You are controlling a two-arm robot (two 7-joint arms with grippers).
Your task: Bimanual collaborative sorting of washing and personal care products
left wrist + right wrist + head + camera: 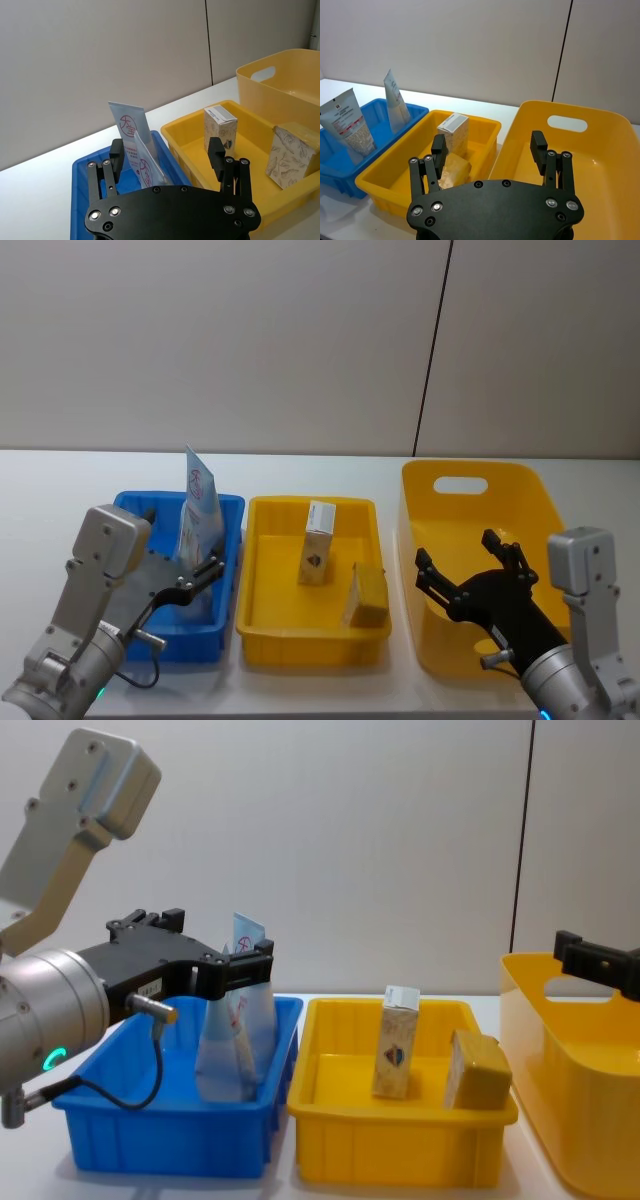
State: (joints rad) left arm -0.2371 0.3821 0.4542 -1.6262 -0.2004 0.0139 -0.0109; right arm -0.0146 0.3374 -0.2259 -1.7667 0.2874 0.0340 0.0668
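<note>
White-blue tube [130, 127] with red logo stands in blue bin [170, 1140]; left gripper [166, 150] and right gripper [488, 142] spread.

- Head view: high, on the robot's side of the shallow yellow bin [280, 615], facing forward and down; mid range.
- Chest view: low, but above that bin's rim, facing slightly down into it; close.
- Left wrist view: above the left gripper [166, 150], facing the bin from its blue bin [79, 185] side.
- Right wrist view: above the right gripper [488, 141], facing it from its deep yellow bin [615, 165] side.
- Shared by all four: the shallow yellow bin.
</note>
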